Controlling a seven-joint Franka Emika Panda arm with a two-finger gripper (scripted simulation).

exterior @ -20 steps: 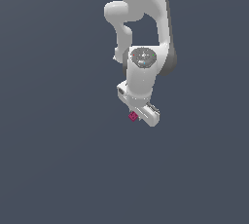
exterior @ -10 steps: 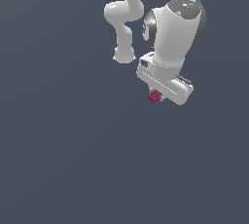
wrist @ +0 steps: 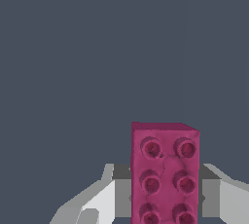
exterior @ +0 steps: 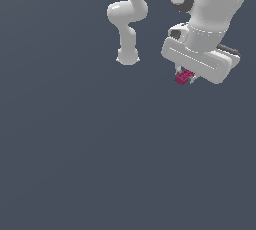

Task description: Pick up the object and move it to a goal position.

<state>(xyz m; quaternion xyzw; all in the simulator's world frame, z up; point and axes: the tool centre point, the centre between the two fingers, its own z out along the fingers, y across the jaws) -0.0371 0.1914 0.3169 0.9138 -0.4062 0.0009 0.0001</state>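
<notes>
**A:** What filled most of the exterior view?

**B:** A flat, dark slate-grey ground [exterior: 75, 164], plain from edge to edge. There was no seam or horizon, so I could not tell whether it was a tabletop, a floor or only backdrop. The wrist view showed the same grey behind everything.

**A:** And the arm?

**B:** The white Panda arm [exterior: 210, 19] came in from the top at the exterior view's right, and its upper links were cut off by the frame. A further run of white links [exterior: 127, 19] curved down at centre top to a rounded base, well apart from the wrist.

**A:** Could you see the pincer?

**B:** Partly. The pincer [exterior: 186, 75] hung under the broad white hand, which hid most of the fingers in the exterior view. In the wrist view the pale grey fingers [wrist: 99, 198] showed only as wedges on either side, cut off at the picture's edge.

**A:** Was it closed on anything?

**B:** Yes, it was clamped on the brick [wrist: 164, 174], a finger pressed against each long side. The magenta-red brick showed two rows of studs, its near end out of frame. In the exterior view it was a small sliver just beneath the hand, apparently held clear of the ground.
</notes>
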